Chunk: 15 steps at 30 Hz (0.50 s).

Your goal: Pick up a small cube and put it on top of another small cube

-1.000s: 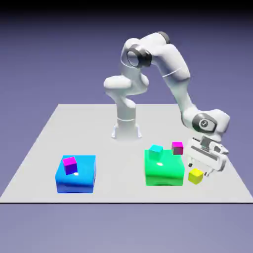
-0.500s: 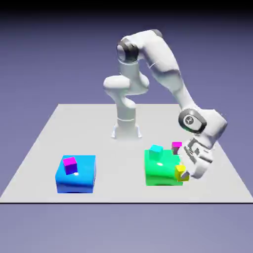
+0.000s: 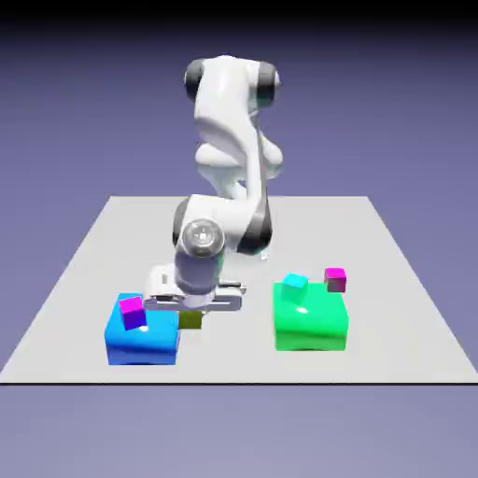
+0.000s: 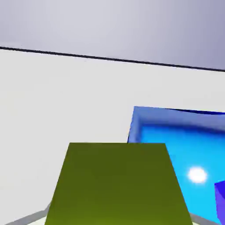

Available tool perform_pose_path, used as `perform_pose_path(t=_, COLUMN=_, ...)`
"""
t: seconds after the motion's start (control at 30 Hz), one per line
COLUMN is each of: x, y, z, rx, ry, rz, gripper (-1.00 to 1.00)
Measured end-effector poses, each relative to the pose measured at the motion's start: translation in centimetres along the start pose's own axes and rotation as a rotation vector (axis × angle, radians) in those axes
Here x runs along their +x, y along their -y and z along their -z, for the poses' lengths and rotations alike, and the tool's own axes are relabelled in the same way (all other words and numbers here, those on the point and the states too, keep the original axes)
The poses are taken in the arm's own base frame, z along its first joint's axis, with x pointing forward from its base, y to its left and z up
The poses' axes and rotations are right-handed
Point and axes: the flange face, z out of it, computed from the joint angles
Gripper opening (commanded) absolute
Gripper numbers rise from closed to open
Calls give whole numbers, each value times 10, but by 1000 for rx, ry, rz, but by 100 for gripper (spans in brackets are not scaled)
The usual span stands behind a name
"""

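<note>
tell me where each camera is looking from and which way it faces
Exterior view: outside the robot, across the table and above, facing the base; arm and gripper show.
Hand view: on the hand, looking along the gripper past the yellow cube between the fingers; only slivers of grey finger show at the bottom.
Shared: yellow cube, blue block, magenta cube on it, table.

two magenta cubes [image 3: 335, 280], one cyan cube [image 3: 295, 287], one yellow cube [image 3: 190, 320], two big blocks [image 3: 310, 317]
</note>
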Motion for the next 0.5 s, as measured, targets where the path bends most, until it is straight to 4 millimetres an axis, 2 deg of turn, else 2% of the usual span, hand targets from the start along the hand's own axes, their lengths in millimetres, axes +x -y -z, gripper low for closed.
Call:
perform_pose_path(t=0.13, x=48, y=-77, z=13, rx=139, ry=157, rz=-307, gripper=-100)
perform_pose_path(t=0.23, x=75, y=-135, z=22, rx=245, ry=267, rz=-510, gripper=-100)
perform_pose_path(t=0.27, x=75, y=-135, z=22, rx=245, ry=267, rz=-511, gripper=-100)
perform_pose_path(t=0.4, x=71, y=-113, z=-42, rx=246, ry=267, rz=-510, gripper=-100)
perform_pose_path(t=0.43, x=71, y=-113, z=-42, rx=246, ry=267, rz=-511, gripper=100)
perform_pose_path(t=0.5, x=71, y=-113, z=-43, rx=243, ry=265, rz=-510, gripper=100)
